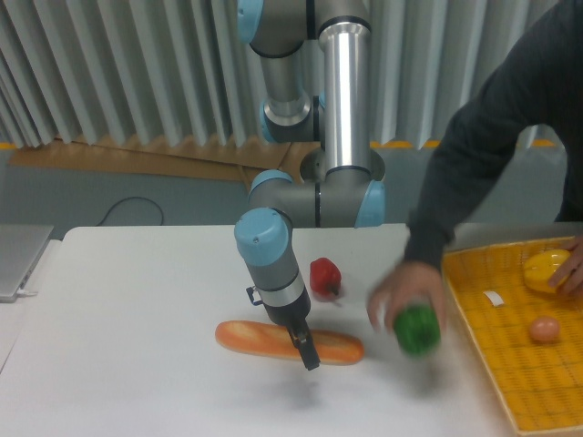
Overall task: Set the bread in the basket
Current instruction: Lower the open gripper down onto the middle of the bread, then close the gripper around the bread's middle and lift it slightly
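The bread (260, 339), a long orange-brown loaf with pale slashes, lies flat on the white table near its front middle. My gripper (307, 356) hangs in front of the loaf's right half, its dark fingers crossing the crust. From this angle the gap between the fingers is hidden, so whether they are open or shut is unclear. The basket (510, 364), a yellow-orange mesh tray, sits at the table's right edge, well away from the loaf.
A person's hand (401, 291) holds a blurred green pepper (417, 330) just right of the loaf. A red pepper (324, 277) stands behind the bread. In the basket lie a yellow pepper (545, 269) and a small peach-coloured ball (545, 329). A grey laptop edge (16, 259) shows far left.
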`<state>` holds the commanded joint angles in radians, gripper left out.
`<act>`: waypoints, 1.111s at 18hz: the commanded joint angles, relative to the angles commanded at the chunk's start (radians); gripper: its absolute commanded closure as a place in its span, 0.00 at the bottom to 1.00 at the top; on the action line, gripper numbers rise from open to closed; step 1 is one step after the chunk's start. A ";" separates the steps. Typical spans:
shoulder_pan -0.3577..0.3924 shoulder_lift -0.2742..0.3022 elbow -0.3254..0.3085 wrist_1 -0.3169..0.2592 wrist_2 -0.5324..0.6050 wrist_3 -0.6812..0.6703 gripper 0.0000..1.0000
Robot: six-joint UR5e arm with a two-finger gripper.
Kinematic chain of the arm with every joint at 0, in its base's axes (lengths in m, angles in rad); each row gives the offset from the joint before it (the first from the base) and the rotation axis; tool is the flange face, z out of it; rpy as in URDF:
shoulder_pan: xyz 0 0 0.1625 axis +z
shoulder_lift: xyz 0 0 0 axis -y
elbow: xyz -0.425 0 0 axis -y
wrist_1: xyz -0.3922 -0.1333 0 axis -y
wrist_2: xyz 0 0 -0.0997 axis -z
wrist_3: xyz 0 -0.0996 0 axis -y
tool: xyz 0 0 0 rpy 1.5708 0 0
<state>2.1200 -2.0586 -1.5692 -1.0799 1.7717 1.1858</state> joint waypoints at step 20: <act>-0.055 -0.031 -0.029 0.002 0.077 -0.086 0.07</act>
<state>2.0647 -2.0893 -1.5984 -1.0784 1.8484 1.0999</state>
